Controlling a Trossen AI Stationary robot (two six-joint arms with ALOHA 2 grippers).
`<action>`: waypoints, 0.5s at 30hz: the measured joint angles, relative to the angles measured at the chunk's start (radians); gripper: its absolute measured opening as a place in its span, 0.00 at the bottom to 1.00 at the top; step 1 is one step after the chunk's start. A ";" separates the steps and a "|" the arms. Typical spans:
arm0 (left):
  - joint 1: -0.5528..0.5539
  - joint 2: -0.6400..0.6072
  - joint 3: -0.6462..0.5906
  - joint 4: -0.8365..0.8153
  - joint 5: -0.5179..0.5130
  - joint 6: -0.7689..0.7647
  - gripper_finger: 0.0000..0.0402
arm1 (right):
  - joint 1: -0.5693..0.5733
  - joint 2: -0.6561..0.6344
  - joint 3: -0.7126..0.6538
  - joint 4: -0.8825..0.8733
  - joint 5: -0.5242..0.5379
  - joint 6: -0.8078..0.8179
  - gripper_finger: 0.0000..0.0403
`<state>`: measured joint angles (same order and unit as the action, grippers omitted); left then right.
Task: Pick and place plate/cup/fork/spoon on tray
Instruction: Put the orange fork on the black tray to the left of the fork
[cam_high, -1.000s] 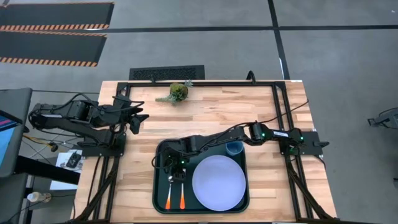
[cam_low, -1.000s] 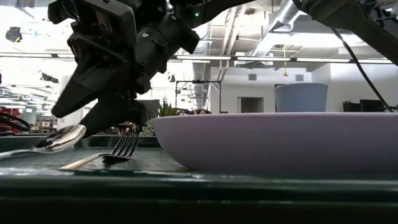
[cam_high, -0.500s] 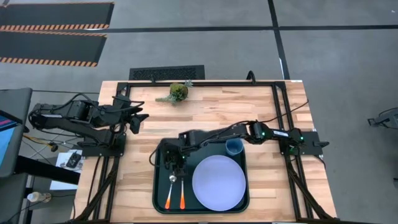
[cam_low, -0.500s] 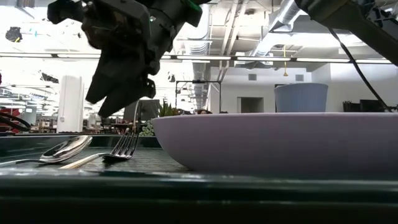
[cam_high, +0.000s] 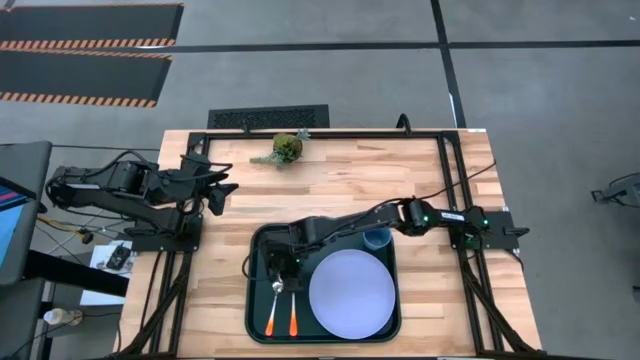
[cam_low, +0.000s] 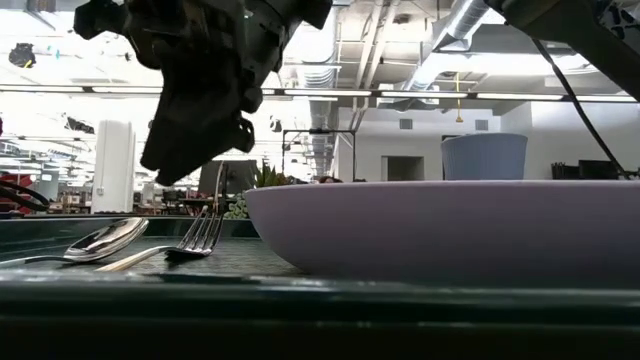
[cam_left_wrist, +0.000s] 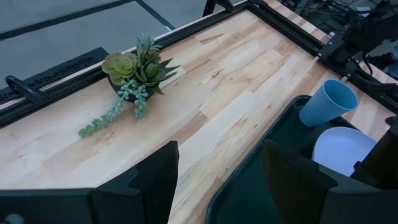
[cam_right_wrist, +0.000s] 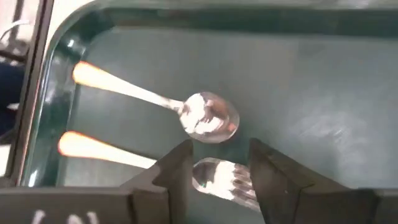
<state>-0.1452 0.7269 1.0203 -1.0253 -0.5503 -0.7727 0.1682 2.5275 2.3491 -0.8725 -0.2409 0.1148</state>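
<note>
The dark green tray (cam_high: 262, 240) lies at the table's near middle. On it rest the lavender plate (cam_high: 351, 293), the blue cup (cam_high: 377, 237) upright at its far right corner, and the orange-handled spoon (cam_high: 271, 310) and fork (cam_high: 293, 312) side by side at its left. My right gripper (cam_right_wrist: 219, 171) is open and empty, hovering above the fork's tines (cam_right_wrist: 214, 179) and the spoon's bowl (cam_right_wrist: 208, 118); in the low view it (cam_low: 190, 140) is clear of both. My left gripper (cam_left_wrist: 221, 180) is open and empty at the table's left edge (cam_high: 222, 195).
A small green succulent (cam_high: 285, 148) lies on the wood at the table's far edge; it also shows in the left wrist view (cam_left_wrist: 134, 68). Black frame rails (cam_high: 450, 180) run along the table's far and right sides.
My right gripper has risen from just over the spoon and fork to well above them. The spoon's bowl, which was tipped up a little, has settled lower onto the tray beside the fork.
</note>
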 joint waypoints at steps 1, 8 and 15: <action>0.000 0.000 0.000 -0.003 0.000 0.000 0.53 | 0.003 -0.001 0.001 0.004 0.016 0.000 0.41; 0.000 0.000 0.000 -0.004 0.000 -0.001 0.53 | 0.002 -0.001 0.000 -0.004 0.031 0.001 0.25; 0.000 0.000 0.000 -0.010 0.000 -0.002 0.53 | 0.002 -0.001 -0.031 0.020 0.034 0.008 0.06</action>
<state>-0.1452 0.7265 1.0203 -1.0351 -0.5503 -0.7742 0.1703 2.5261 2.3181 -0.8529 -0.2070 0.1228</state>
